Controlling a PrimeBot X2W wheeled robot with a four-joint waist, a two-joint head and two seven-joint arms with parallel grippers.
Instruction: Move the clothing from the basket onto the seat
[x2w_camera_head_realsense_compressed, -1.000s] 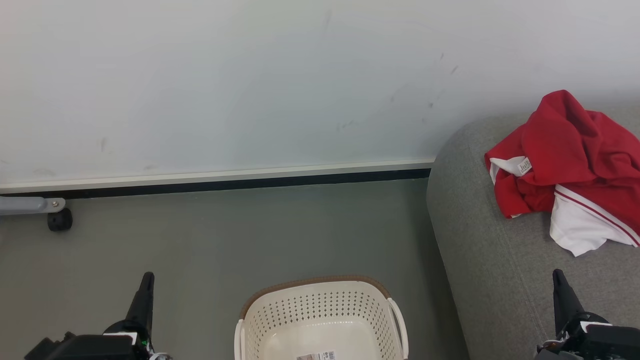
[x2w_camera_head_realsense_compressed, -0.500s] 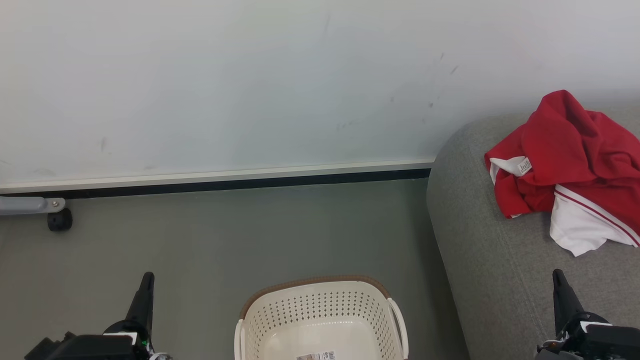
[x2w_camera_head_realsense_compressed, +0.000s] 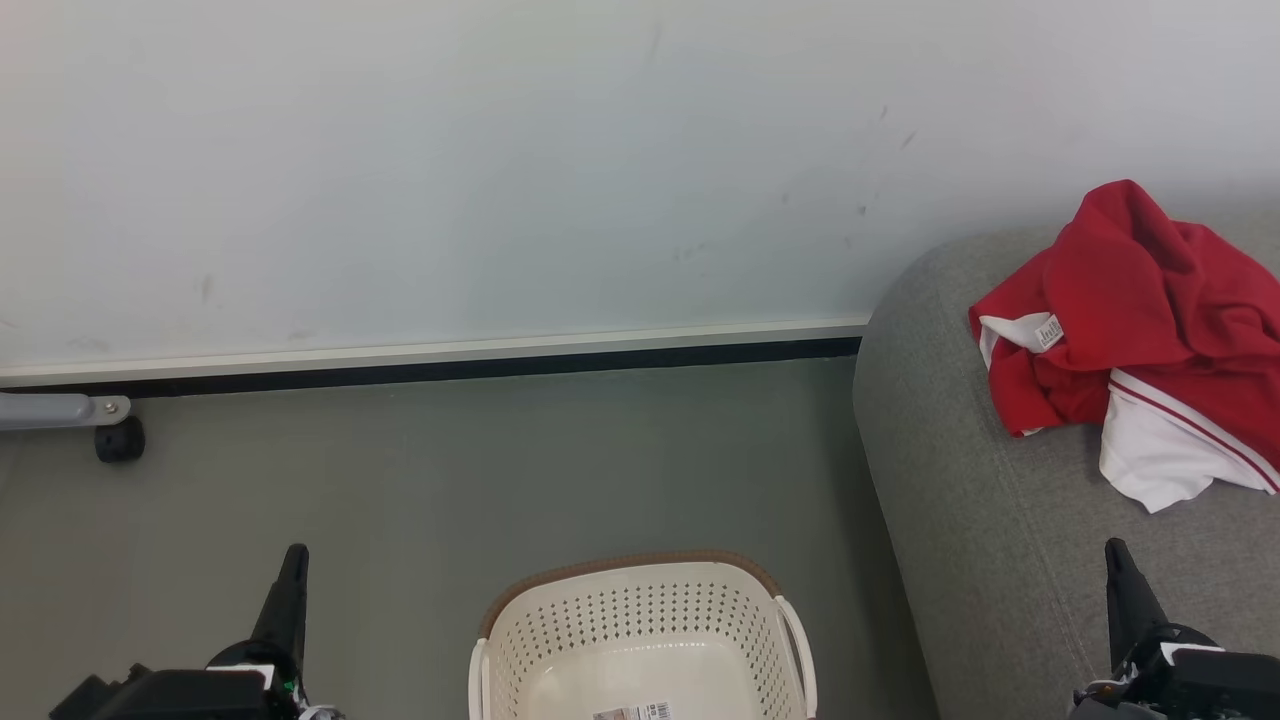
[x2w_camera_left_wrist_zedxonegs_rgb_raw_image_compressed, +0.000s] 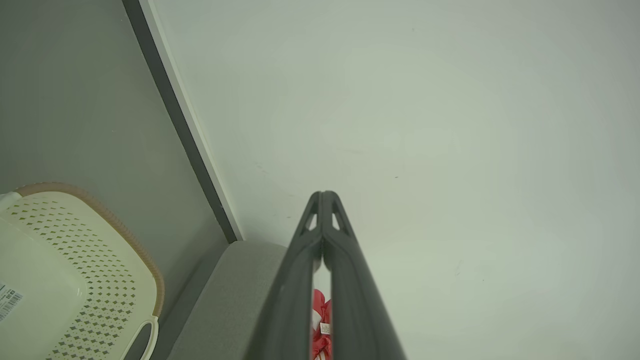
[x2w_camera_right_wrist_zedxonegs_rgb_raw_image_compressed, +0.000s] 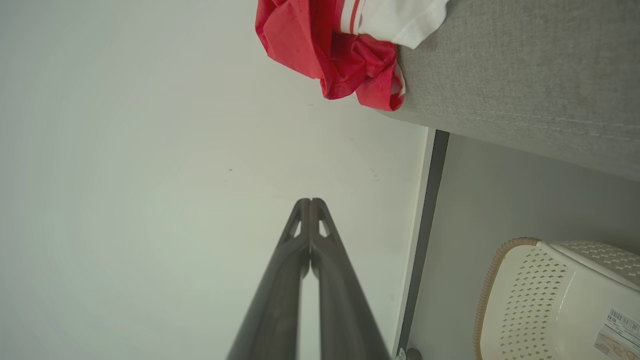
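Note:
The red and white clothing (x2w_camera_head_realsense_compressed: 1140, 320) lies bunched on the grey seat (x2w_camera_head_realsense_compressed: 980, 520) at the right; it shows too in the right wrist view (x2w_camera_right_wrist_zedxonegs_rgb_raw_image_compressed: 340, 55) and as a red sliver between the fingers in the left wrist view (x2w_camera_left_wrist_zedxonegs_rgb_raw_image_compressed: 320, 325). The cream basket (x2w_camera_head_realsense_compressed: 640, 640) stands on the floor at bottom centre, with nothing but a label inside the part I see. My left gripper (x2w_camera_head_realsense_compressed: 294, 556) is shut at the lower left over the floor. My right gripper (x2w_camera_head_realsense_compressed: 1115, 550) is shut at the lower right over the seat. Both hold nothing, tips together (x2w_camera_left_wrist_zedxonegs_rgb_raw_image_compressed: 324, 194) (x2w_camera_right_wrist_zedxonegs_rgb_raw_image_compressed: 310, 201).
A pale wall (x2w_camera_head_realsense_compressed: 500, 170) with a dark skirting strip (x2w_camera_head_realsense_compressed: 450, 368) runs behind the grey floor (x2w_camera_head_realsense_compressed: 450, 470). A grey bar on a black caster (x2w_camera_head_realsense_compressed: 118, 440) juts in at the far left.

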